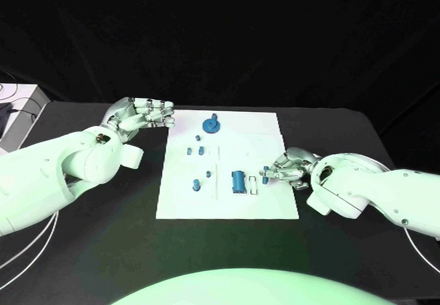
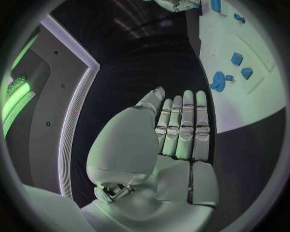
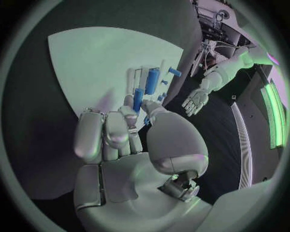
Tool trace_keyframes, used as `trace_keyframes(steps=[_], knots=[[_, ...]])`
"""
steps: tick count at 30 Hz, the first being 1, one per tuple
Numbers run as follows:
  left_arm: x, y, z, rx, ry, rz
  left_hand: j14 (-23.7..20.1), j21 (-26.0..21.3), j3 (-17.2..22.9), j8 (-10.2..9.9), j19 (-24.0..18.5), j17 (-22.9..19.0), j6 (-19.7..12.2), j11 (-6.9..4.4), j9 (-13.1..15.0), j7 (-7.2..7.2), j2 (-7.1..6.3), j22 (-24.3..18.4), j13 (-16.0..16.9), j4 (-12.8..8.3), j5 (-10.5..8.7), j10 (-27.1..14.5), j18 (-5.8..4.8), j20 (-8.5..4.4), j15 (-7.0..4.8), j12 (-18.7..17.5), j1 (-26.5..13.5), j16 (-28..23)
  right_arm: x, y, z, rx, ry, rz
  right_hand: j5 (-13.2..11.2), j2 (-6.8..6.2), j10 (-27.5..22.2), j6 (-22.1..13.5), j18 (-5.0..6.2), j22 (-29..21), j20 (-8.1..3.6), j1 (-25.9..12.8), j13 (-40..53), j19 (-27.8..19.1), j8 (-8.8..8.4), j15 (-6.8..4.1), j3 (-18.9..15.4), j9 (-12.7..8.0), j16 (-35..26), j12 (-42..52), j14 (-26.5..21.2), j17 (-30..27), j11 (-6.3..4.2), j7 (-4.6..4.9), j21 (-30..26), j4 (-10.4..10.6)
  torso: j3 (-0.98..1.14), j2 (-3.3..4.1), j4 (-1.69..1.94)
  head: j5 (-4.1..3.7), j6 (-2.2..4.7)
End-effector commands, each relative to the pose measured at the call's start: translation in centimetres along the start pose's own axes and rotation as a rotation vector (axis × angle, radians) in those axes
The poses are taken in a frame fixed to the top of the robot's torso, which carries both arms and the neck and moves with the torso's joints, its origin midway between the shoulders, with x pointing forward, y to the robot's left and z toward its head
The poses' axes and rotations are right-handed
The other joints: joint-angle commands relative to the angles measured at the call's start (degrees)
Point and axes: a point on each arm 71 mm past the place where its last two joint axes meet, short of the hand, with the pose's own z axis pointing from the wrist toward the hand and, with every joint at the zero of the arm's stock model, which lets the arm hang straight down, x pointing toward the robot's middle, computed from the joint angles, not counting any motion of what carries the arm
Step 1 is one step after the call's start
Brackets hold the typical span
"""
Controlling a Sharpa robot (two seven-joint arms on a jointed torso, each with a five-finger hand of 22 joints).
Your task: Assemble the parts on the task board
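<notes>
- Where our right hand (image 1: pixel 289 170) moves above the right edge of the task board (image 1: pixel 184 205), its fingers pinch a small blue part (image 1: pixel 267 173).
- Just left of it we see a blue cylinder (image 1: pixel 238 181) lying on the board.
- Our left hand (image 1: pixel 139 114) hovers off the far left corner, fingers straight, grasping nothing.
- Near that corner stands a round blue part (image 1: pixel 211 125).
</notes>
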Motion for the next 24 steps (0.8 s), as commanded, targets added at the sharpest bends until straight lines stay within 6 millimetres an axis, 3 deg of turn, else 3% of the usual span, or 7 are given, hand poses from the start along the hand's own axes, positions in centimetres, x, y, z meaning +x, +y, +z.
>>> trace_keyframes(steps=[1,8,24], knots=[[0.3,-0.1,0.0,0.006,0.015,-0.009,-0.5,0.0,0.1,0.0,0.2,0.1,0.2,-0.01,0.0,0.32,0.25,0.0,-0.1,0.2,0.21,-0.3,-0.39,0.07,0.00,-0.1,0.0,0.3,0.5,0.5,0.2,0.002,0.029,-0.009,0.2,0.14,0.5,0.1,-0.11,7.4,0.00,0.6,0.0,4.4,0.34,0.13,17.2,0.1,-0.3,0.0,0.0,0.1,-0.29,-0.08,-0.2,-17.6,-0.06,-0.01,0.00,0.05,0.01],[0.2,-0.1,0.0,0.003,0.014,-0.011,-0.5,0.0,0.1,0.0,0.2,0.1,0.2,-0.01,0.0,0.32,0.25,0.0,-0.1,0.2,0.21,-0.3,-0.39,0.07,0.00,-0.1,0.0,0.3,1.4,1.2,0.8,0.022,0.067,-0.055,0.1,0.15,0.5,0.2,-0.12,7.4,-0.01,0.7,0.0,4.4,0.32,0.13,17.1,0.1,-0.3,0.0,-0.1,0.0,-0.28,-0.08,-0.2,-17.6,-0.04,-0.02,0.12,0.17,0.01],[0.1,-0.1,0.0,0.002,0.012,-0.011,-0.5,0.1,0.7,0.0,0.1,0.1,0.2,0.00,0.0,0.32,-0.11,0.3,-0.1,0.6,0.18,-0.3,-0.41,0.06,0.00,-0.1,0.0,0.4,2.5,1.9,1.3,0.023,0.081,-0.142,-0.2,0.20,0.4,0.1,-0.18,7.4,-0.04,0.9,-0.1,4.4,0.23,0.16,16.8,0.0,-0.5,-0.1,-0.1,-0.1,-0.25,-0.04,-0.5,-17.5,0.04,0.05,-0.01,0.60,0.01]])
